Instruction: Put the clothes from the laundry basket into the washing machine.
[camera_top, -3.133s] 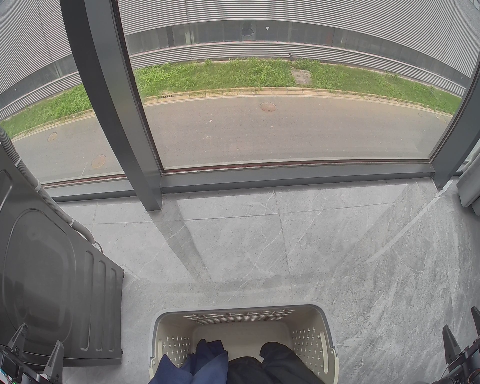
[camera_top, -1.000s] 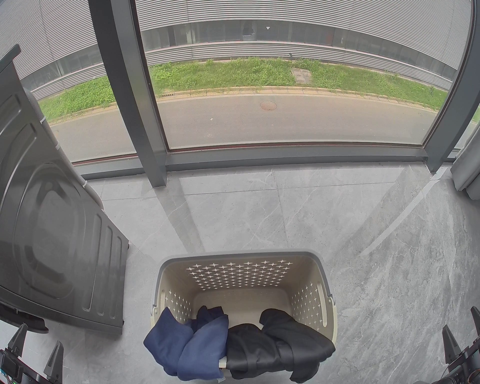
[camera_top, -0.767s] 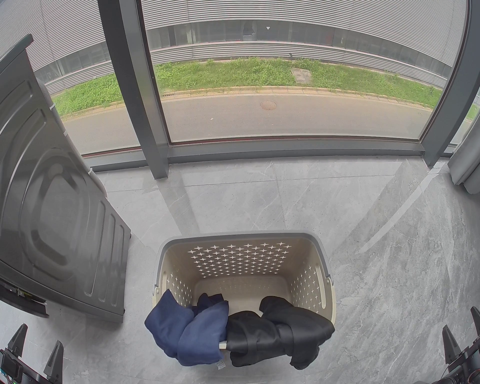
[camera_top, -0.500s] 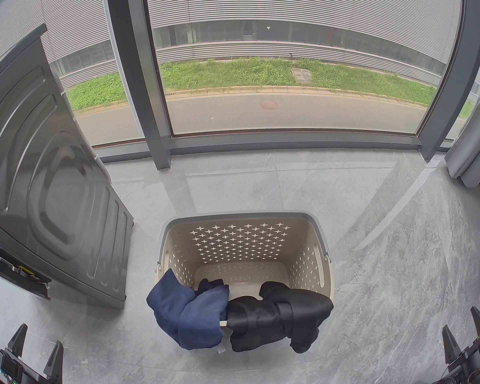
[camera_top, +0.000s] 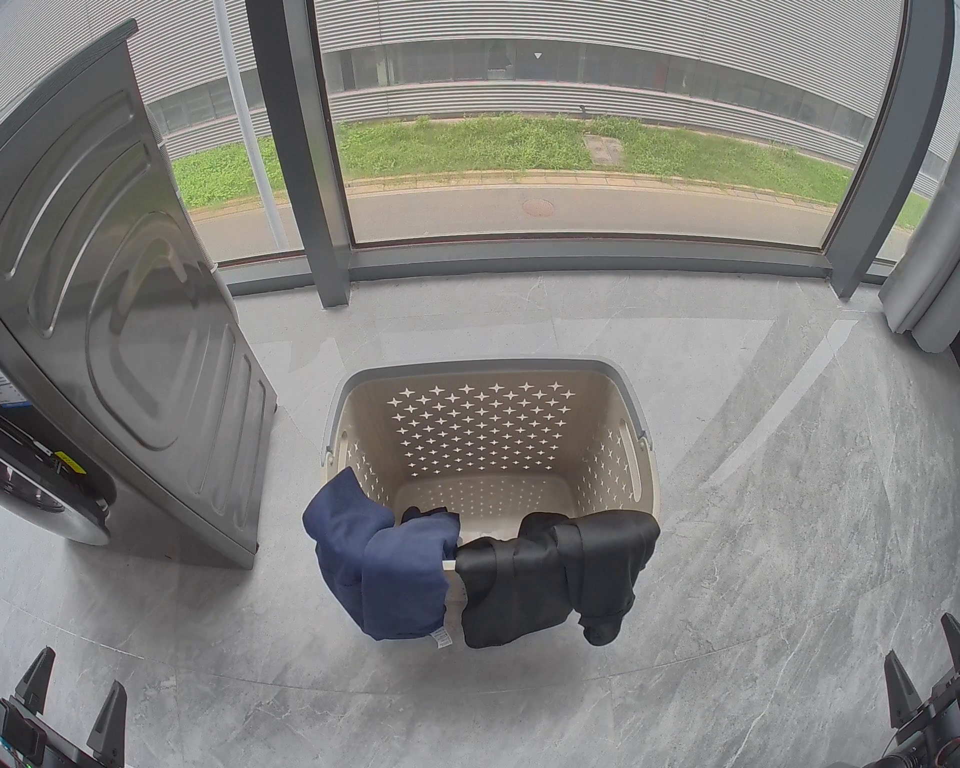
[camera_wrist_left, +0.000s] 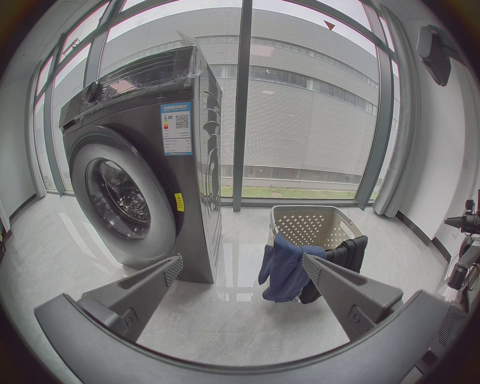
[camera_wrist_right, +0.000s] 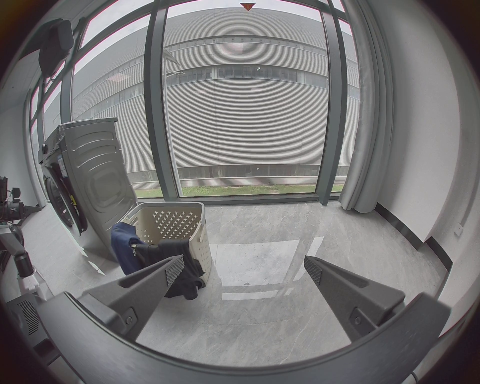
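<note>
Both hands are hanging low and empty. My left hand (camera_wrist_left: 240, 262) is showing its fingers spread wide apart with nothing between them, and my right hand (camera_wrist_right: 242, 262) is doing likewise. I am judging that the wide spread suits bulky, soft cloth.

The laundry basket (camera_top: 480, 365) is sitting on the floor (camera_top: 780, 480), ahead of both hands and between them, well apart from either. Two garments are hanging over the rim nearest my hands. The blue garment (camera_top: 385, 570) is on the side toward my left hand and the black garment (camera_top: 550, 580) toward my right, the two touching. Draped like that, they are offering loose folds at the rim, so a pinch from above is likely enough.

The washing machine (camera_top: 130, 300) is standing ahead of my left hand, its side panel near the basket. Its round door (camera_wrist_left: 117, 197) is facing away from the basket. It is looking shut, though I cannot tell for sure.

I am reading the task as not yet begun, since both garments are on the basket.
</note>
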